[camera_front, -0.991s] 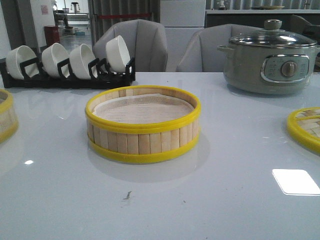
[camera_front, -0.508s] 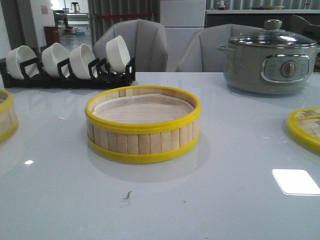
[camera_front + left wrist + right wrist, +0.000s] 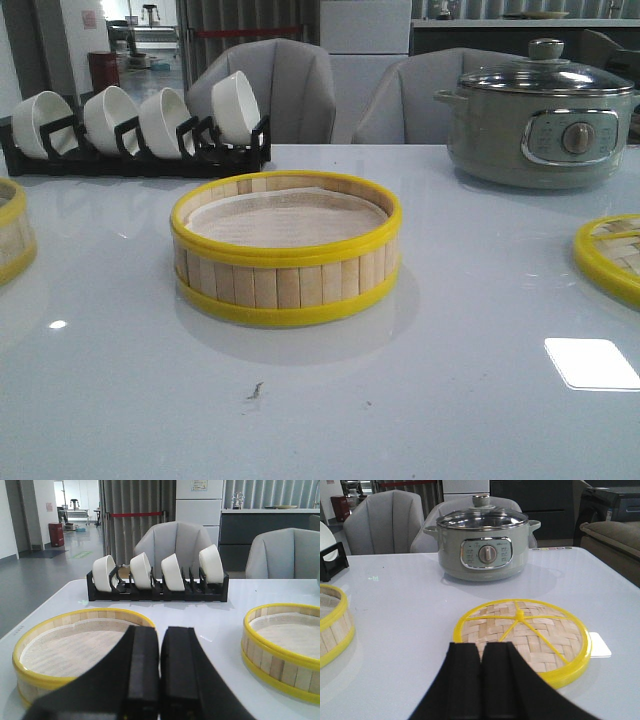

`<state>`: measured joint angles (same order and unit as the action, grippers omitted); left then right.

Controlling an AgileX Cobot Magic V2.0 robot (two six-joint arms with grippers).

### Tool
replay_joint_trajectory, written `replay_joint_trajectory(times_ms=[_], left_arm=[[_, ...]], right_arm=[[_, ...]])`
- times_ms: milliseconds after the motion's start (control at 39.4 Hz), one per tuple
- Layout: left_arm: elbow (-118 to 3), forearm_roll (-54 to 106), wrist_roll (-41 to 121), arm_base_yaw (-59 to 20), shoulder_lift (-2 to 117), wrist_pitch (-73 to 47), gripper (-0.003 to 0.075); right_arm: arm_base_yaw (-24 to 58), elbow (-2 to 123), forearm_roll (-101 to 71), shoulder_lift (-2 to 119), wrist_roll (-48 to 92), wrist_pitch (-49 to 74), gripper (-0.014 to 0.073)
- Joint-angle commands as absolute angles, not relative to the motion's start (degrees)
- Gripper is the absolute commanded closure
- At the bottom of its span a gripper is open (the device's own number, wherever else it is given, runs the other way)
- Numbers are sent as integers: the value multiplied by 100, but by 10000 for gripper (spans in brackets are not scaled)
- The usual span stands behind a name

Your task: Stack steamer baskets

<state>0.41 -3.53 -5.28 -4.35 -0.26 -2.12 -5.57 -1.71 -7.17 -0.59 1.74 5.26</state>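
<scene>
One steamer basket (image 3: 286, 248) stands at the middle of the white table (image 3: 450, 400), holding only a white liner (image 3: 285, 217) that lies flat within its wall. A second steamer basket (image 3: 75, 652) sits at the table's left edge, cut off in the front view; the left wrist view shows it directly beyond the left gripper (image 3: 160, 672), likewise lined in white. Both baskets are round and shallow, with walls of upright pale bamboo slats between glossy yellow rims. They stand well apart, neither stacked on the other. A flat woven-bamboo lid (image 3: 522, 636) with a yellow rim and yellow spokes lies at the right, just beyond the right gripper (image 3: 481, 680). Each gripper's black padded fingers are nearly closed with nothing between them. At the far left, a black rack (image 3: 130, 150) holds four white bowls (image 3: 236, 106) tilted on edge. At the far right stands a grey-green electric pot (image 3: 540, 120) with a glass lid and a dial; its contents cannot be made out. The tabletop is glossy and reflective.
</scene>
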Motion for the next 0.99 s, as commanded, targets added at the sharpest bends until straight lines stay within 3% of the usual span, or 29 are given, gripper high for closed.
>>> replay_joint_trajectory(times_ms=[0,965], left_arm=[[40,-306,-546,-431,-89,303,626],[-55,-374,-563,-431,-74,227,626]], right_arm=[[-579,-91,-690,-177,247,40,572],[-579,-91,-690,-177,247,40,572]])
